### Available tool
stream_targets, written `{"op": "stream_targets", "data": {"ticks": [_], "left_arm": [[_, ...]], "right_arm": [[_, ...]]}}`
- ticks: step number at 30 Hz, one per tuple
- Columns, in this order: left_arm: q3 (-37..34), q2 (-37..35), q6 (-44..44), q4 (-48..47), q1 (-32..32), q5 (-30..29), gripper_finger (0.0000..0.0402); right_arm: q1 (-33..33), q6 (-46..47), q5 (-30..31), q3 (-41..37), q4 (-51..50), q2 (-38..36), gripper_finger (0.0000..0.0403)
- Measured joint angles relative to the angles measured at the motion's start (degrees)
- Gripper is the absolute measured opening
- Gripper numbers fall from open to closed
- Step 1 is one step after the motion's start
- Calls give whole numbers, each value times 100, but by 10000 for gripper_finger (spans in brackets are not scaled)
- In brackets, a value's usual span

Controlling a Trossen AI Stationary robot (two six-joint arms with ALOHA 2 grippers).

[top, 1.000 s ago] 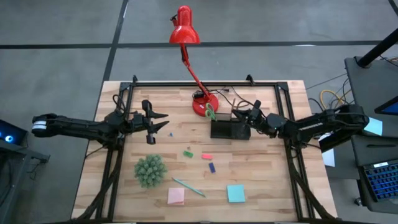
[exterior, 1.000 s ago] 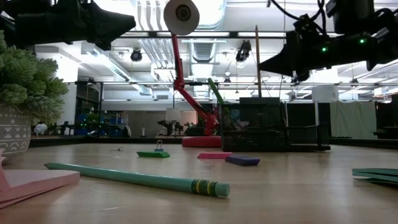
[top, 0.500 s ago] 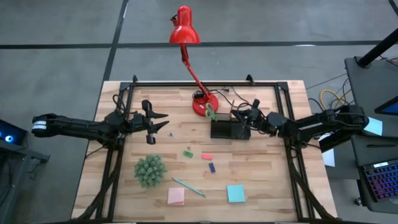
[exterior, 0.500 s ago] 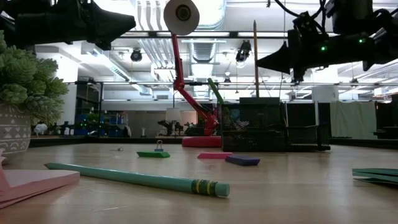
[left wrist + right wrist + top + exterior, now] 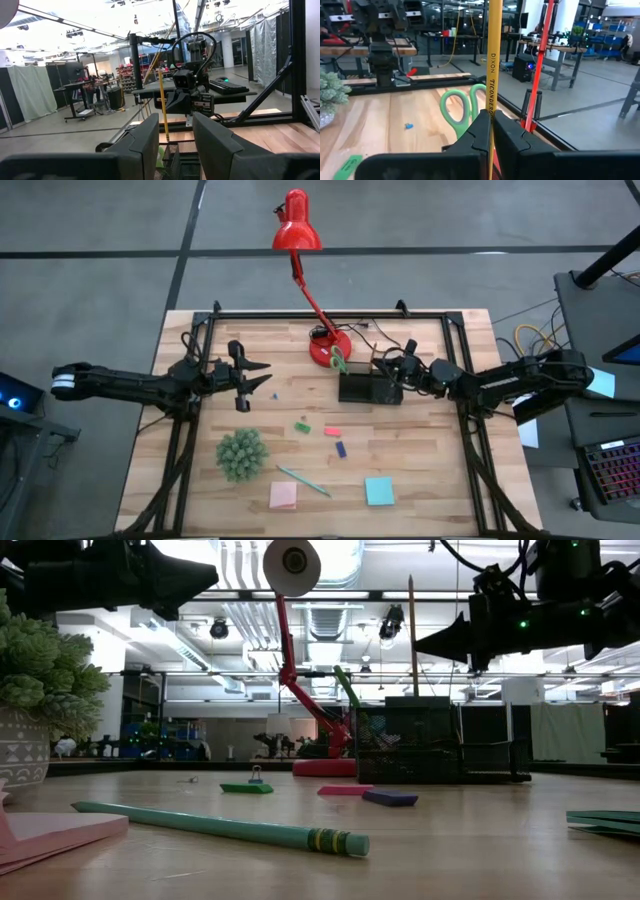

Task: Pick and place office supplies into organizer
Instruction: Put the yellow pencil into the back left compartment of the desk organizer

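I am at the placing step: my right gripper is clamped on the thin wooden pencil, held upright just above the organizer, where the green-handled scissors already stand. Next I must lower and release, though which compartment lies beneath I cannot quite tell. Since a second ago I have shifted slightly. My left gripper waits, fingers apart and empty.

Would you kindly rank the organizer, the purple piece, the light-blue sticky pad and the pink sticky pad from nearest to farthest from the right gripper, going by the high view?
From the right gripper:
1. Organizer, directly beside and under it.
2. Purple piece, mid-table, toward the front.
3. Light-blue sticky pad, near the front edge.
4. Pink sticky pad, front edge, farther toward the left arm's side.
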Motion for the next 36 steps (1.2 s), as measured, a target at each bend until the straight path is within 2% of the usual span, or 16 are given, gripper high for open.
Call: {"op": "stream_targets", "data": {"ticks": [7,11,21,36], "left_arm": [[0,-1,0,3,-1,1,107],[0,-1,0,2,0,1,107],[0,-1,7,4,-2,1,107],[0,0,12,4,-1,1,107]], "right_arm": [[-364,58,-498,16,46,58,8],[-631,285,-1032,65,70,274,8],[-681,288,-1113,65,302,609,8],[-904,433,-1412,362,301,1593,8]]}}
